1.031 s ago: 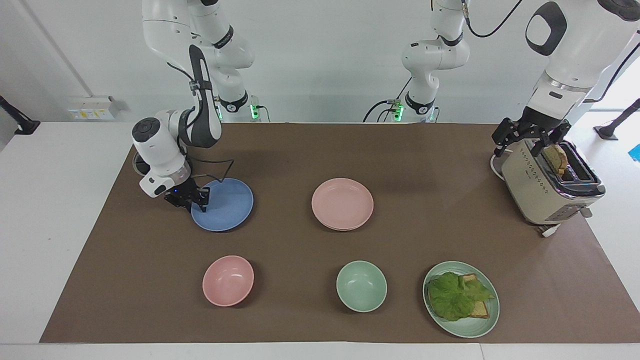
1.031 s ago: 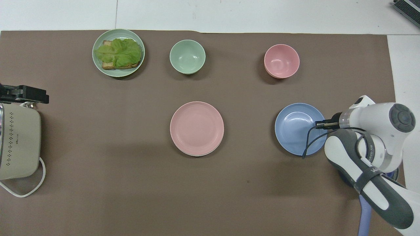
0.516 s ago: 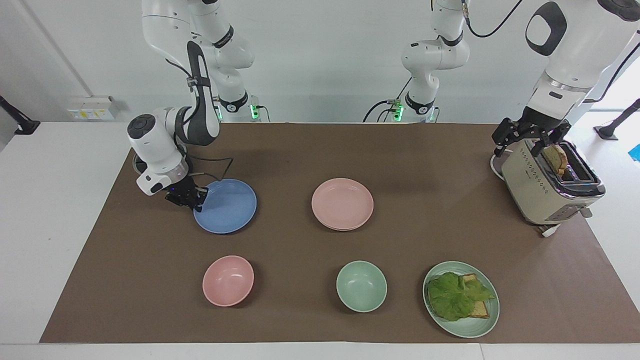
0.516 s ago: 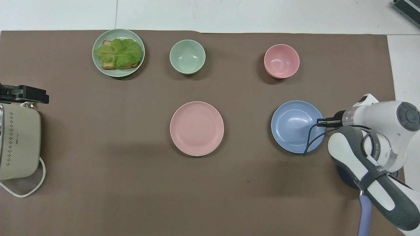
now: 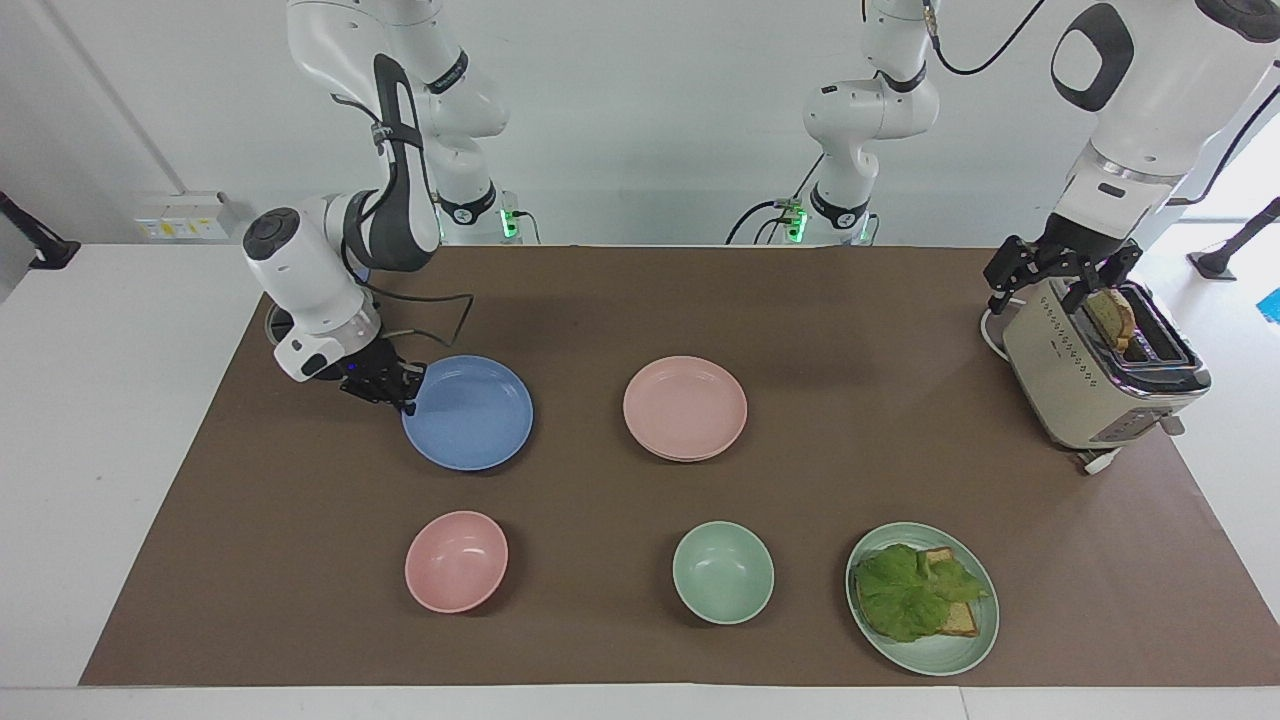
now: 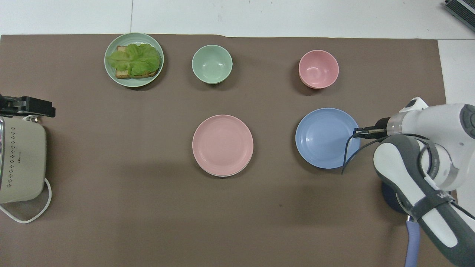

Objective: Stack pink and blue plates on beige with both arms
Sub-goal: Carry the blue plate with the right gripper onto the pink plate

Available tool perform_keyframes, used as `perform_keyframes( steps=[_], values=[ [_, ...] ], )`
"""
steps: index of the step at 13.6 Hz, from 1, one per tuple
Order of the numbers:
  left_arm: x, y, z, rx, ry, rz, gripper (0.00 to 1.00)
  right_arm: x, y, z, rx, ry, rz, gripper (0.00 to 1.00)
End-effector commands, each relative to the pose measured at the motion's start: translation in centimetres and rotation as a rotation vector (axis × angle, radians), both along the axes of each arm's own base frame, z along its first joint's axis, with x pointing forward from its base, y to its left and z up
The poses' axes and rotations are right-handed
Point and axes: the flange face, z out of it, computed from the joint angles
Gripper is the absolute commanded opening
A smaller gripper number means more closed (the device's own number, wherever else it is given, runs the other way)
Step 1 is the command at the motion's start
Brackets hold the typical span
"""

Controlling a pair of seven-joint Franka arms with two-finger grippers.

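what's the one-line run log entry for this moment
right claw: shut on round matte blue plate rim | left claw: open over cream toaster | pink plate: on beige

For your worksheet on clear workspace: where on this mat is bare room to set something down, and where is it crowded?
Free: the mat strip nearest the robots, and between toaster and pink plate. Crowded: around the blue plate, gripped by the right gripper.

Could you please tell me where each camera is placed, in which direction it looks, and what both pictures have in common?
Facing view: high, across the table, looking at the robots; both arms show, the right gripper shut on the blue plate, the left gripper over the toaster.
Overhead view: high above the robots' end, looking steeply down; the right arm and right gripper at the blue plate show, and the left gripper.
Shared: pink plate, half a turn apart.
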Motion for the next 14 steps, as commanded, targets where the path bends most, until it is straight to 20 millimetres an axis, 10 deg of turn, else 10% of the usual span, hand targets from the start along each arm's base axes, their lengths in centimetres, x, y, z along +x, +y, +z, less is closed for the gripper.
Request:
perform_keyframes(
  steps=[1, 8, 14],
  values=[
    [-0.3, 0.2, 0.1, 0.015, 0.011, 0.009, 1.0, -0.1, 3.3, 1.8, 0.029, -0.007, -0.032, 0.0],
    [-0.3, 0.2, 0.1, 0.015, 0.011, 0.011, 1.0, -0.3, 17.1, 3.9, 0.077, -0.01, -0.097, 0.0],
    [-0.3, 0.2, 0.1, 0.015, 0.011, 0.009, 1.0, -1.9, 23.4, 3.4, 0.093, 0.003, -0.081, 0.0]
  ],
)
